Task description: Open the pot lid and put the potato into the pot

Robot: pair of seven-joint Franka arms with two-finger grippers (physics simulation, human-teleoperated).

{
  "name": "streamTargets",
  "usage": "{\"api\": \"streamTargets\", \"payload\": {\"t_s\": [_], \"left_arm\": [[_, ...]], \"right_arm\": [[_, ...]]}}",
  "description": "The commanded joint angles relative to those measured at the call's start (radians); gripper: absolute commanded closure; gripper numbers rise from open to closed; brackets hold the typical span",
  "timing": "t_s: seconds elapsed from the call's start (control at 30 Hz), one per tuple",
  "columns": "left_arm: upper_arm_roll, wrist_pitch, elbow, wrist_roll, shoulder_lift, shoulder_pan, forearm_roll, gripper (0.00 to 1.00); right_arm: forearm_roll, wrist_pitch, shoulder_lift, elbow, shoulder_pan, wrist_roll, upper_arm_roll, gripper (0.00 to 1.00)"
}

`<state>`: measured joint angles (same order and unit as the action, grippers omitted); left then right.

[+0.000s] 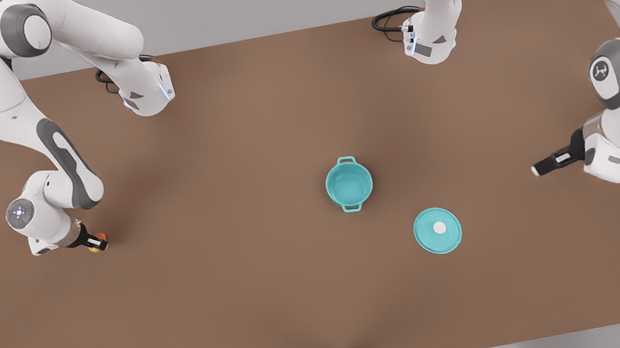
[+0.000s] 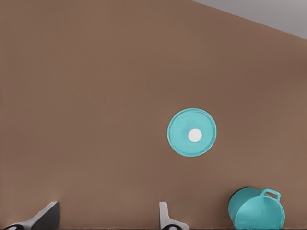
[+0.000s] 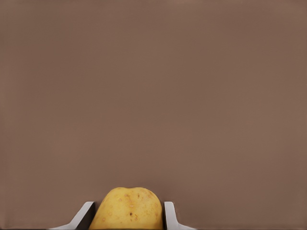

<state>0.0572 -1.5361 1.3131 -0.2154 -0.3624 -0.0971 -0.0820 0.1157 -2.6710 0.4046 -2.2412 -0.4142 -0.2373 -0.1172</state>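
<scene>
- Resting on the table [image 1: 245, 313] beside the uncovered pot [image 1: 349, 184], the pot lid [image 1: 437, 230] leaves it free — front view.
- Left wrist view: left gripper [image 2: 108, 218] spread, empty, waiting.
- Right wrist view: right gripper [image 3: 127, 218] closed around the potato [image 3: 127, 209] — ready for carrying.

One pot [image 1: 349, 184], one pot lid [image 1: 437, 230], one potato [image 3: 127, 208] and two robot arms on one table [image 1: 241, 288]

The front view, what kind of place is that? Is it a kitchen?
Probably not a real kitchen: it looks like a computer-made robot test table. A bare brown table holds just a pot, its lid and a potato, with two white robot arms around it.
</scene>
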Motion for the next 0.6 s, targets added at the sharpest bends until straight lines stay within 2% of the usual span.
{"api": "streamTargets", "payload": {"t_s": [0.0, 0.1, 0.13, 0.2, 0.3, 0.43, 0.57], "left_arm": [[0.000, 0.125, 0.000, 0.202, 0.002, -0.007, -0.008, 0.00], [-0.004, 0.122, 0.005, 0.200, 0.010, -0.009, -0.013, 0.00], [0.001, 0.068, 0.001, 0.205, 0.010, -0.009, -0.033, 0.00], [0.003, -0.035, 0.001, 0.208, -0.004, -0.009, -0.035, 0.00], [0.001, -0.045, 0.008, 0.214, -0.007, -0.012, -0.036, 0.00], [-0.027, -0.047, -0.011, 0.223, -0.004, -0.047, -0.031, 0.00], [-0.017, -0.044, 0.002, 0.222, -0.010, -0.052, -0.025, 0.00]], "right_arm": [[-0.007, 0.046, -0.030, 0.002, 0.003, -0.016, -0.024, 0.41], [-0.041, 0.072, -0.082, 0.008, 0.009, -0.056, -0.122, 0.41], [-0.041, 0.085, -0.096, 0.012, 0.009, -0.086, -0.163, 0.41], [-0.042, 0.088, -0.112, 0.015, 0.009, -0.142, -0.255, 0.41], [-0.050, 0.120, -0.113, 0.043, 0.014, -0.214, -0.410, 0.41], [-0.050, 0.163, -0.107, 0.094, 0.199, -0.272, -0.417, 0.41], [-0.050, 0.270, -0.075, 0.227, 0.344, -0.395, -0.417, 0.41]]}}
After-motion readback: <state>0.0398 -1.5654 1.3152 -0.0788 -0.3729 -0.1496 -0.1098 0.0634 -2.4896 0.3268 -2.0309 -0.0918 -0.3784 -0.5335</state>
